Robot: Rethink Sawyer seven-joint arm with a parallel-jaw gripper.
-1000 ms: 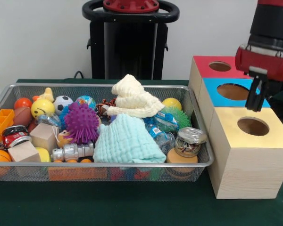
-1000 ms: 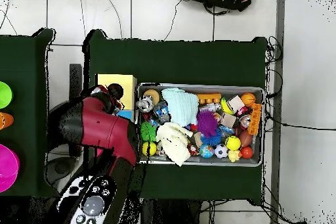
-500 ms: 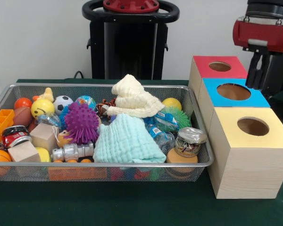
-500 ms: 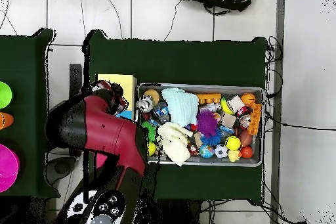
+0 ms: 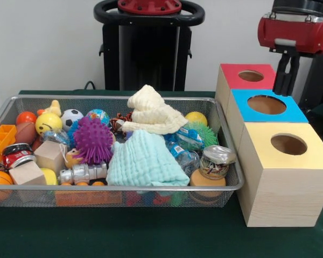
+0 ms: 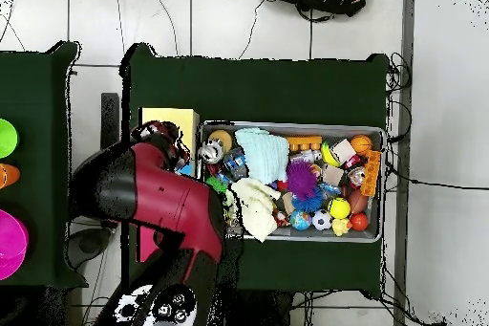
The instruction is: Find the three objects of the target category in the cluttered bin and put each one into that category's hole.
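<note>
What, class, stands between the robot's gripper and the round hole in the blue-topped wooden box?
Nothing visible. In the front view the gripper hangs in open air above the far rim of the round hole in the blue-topped wooden box, and that hole is uncovered. The cluttered wire-mesh bin sits off to the side.

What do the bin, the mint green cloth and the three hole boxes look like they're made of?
Bin: silvery metal wire mesh, since the contents show through its sides. Mint green cloth: soft woven fabric, crinkled and folded, probably cotton muslin. Boxes: pale unfinished wood with visible grain on the yellow-topped box; the tops look painted matte.
</note>
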